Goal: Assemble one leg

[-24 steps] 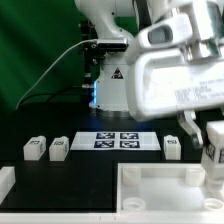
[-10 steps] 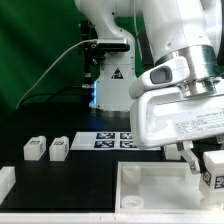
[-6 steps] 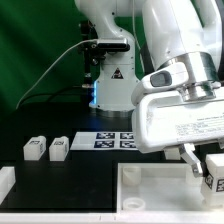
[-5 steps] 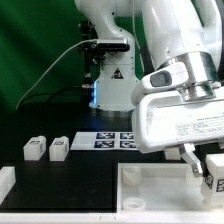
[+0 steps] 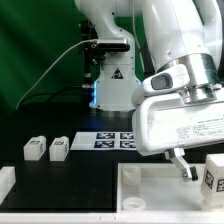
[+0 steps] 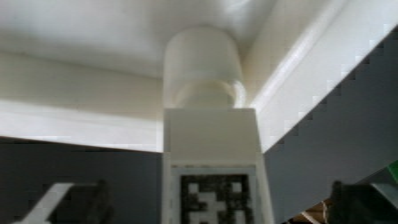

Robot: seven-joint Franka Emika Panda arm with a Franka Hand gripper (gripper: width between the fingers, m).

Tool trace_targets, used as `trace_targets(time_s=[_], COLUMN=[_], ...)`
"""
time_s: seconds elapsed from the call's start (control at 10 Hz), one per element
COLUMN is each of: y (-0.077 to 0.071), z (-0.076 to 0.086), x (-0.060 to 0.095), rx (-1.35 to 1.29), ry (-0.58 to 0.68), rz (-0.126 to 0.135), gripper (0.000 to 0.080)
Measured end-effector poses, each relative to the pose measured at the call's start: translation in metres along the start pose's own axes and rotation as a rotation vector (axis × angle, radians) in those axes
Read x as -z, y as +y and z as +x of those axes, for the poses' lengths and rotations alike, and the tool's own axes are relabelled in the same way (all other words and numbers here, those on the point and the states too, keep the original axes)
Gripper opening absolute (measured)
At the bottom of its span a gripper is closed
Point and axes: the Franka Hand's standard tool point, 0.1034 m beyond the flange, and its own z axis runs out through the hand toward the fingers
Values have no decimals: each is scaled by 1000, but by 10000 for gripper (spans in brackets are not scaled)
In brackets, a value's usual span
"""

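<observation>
One leg (image 5: 213,176), a small white block with a black-and-white tag, stands upright at the white panel's (image 5: 150,190) near corner on the exterior view's right. My gripper (image 5: 206,170) straddles it with its jaws open. One dark finger (image 5: 185,168) stands a little apart from the leg's side; the other is out of frame. In the wrist view the leg (image 6: 214,140) fills the middle, its lower end at the panel's corner (image 6: 311,60). The fingers (image 6: 64,205) show on both sides with dark gaps between them and the leg. The gripper (image 6: 214,208) is centred on it.
Two more legs (image 5: 34,149) (image 5: 59,149) sit side by side on the black table at the exterior view's left. The marker board (image 5: 120,140) lies behind them in the middle. A white block edge (image 5: 5,182) shows at the near left. The robot base stands behind.
The gripper came down with the leg onto the panel's corner. In the last half second the visible finger moved away from the leg, so the jaws opened and let it go.
</observation>
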Motion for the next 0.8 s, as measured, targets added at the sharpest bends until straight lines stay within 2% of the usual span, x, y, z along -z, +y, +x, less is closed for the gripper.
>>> trace_targets(time_s=[0.2,0.7,0.8], y=[0,0,0], z=[0,0,5], x=[0,0,7], rx=[0,-4,-25], ry=[0,-6,-52], rz=[0,2,14], gripper=[648,649,649])
